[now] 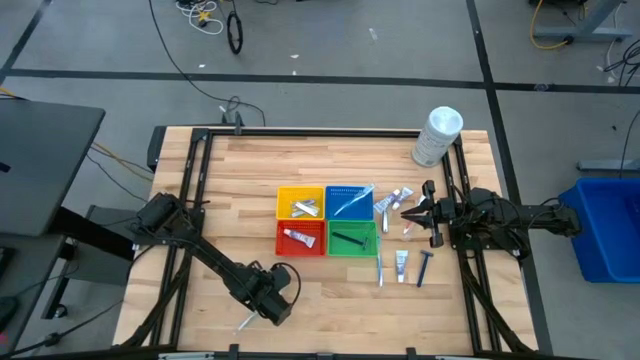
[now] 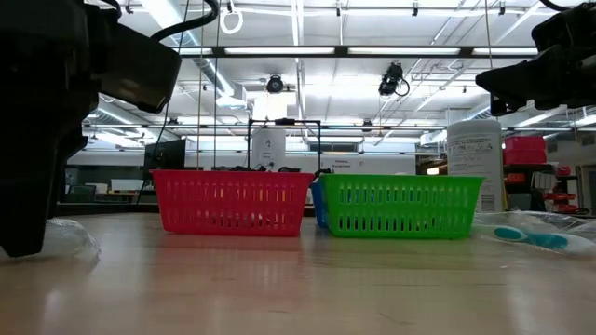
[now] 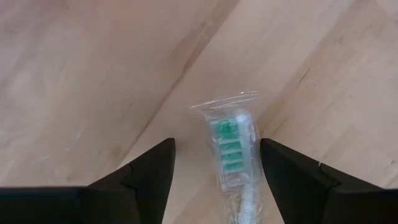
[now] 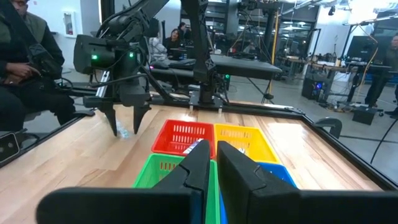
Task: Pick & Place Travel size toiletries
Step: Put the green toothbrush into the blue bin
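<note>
High view gives you the whole desk (image 1: 250, 170). Start at the left: your left hand (image 1: 262, 312) sits low over the near edge, fingers partly open, straddling a wrapped toothbrush (image 1: 245, 322) that lies flat on the wood. Your left wrist view confirms it: the clear-wrapped toothbrush head with green bristles (image 3: 235, 149) lies between the two dark fingers (image 3: 149, 171), touching neither.

Move to the middle and you find four small baskets set in a square. The yellow basket (image 1: 300, 203) holds silvery packets, the red basket (image 1: 300, 238) a small white tube, the blue basket (image 1: 349, 201) a pale toothbrush, and the green basket (image 1: 352, 239) a dark razor.

Just right of the baskets, loose toiletries remain on the desk: small tubes (image 1: 390, 200) beside the blue basket, and nearer the front edge a toothbrush (image 1: 380, 270), a tube (image 1: 401, 264) and a dark razor (image 1: 424, 268).

Your right hand (image 1: 408, 212) hangs above those tubes, pointing toward the baskets, fingers clenched nearly together; you cannot tell whether anything is pinched between them. A large white container (image 1: 437, 136) stands at the far right corner.
</note>
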`<state>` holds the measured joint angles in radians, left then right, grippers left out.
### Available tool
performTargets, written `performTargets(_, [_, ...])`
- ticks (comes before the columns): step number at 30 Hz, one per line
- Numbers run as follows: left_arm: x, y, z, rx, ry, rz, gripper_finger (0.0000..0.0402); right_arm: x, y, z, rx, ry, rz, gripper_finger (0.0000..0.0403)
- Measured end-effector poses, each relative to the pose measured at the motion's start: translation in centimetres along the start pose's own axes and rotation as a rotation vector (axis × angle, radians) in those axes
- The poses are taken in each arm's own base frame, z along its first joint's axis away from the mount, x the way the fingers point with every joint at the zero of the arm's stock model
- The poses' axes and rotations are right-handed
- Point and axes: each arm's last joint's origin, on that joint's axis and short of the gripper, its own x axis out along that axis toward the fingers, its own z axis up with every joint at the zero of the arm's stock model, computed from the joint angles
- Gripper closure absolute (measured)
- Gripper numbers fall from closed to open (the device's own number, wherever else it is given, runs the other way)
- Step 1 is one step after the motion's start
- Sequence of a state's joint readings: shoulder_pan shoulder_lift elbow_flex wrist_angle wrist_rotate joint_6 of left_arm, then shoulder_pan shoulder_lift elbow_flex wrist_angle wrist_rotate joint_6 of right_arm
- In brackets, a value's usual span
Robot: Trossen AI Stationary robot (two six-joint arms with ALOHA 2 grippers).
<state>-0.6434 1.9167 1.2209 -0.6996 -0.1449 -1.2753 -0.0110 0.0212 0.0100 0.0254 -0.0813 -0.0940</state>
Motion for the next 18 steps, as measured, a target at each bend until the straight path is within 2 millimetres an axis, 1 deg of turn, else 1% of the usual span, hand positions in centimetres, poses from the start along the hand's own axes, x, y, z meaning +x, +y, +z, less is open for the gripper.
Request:
performTargets(5, [0.00,-0.02,0.00,0.005,0.001,-0.002,0.0165,0.00,0.00,-0.01,0.000,0.000,0.000,0.0362])
performTargets(13, [0.00,-0.04,-0.01,0.031,0.006,-0.005,0.0225,0.00,0.00,-0.01,0.000,0.000,0.000,0.0362])
performTargets(18, [0.00,-0.04,-0.01,0.032,0.006,-0.006,0.0254,0.00,0.00,0.00,0.000,0.000,0.000,0.0362])
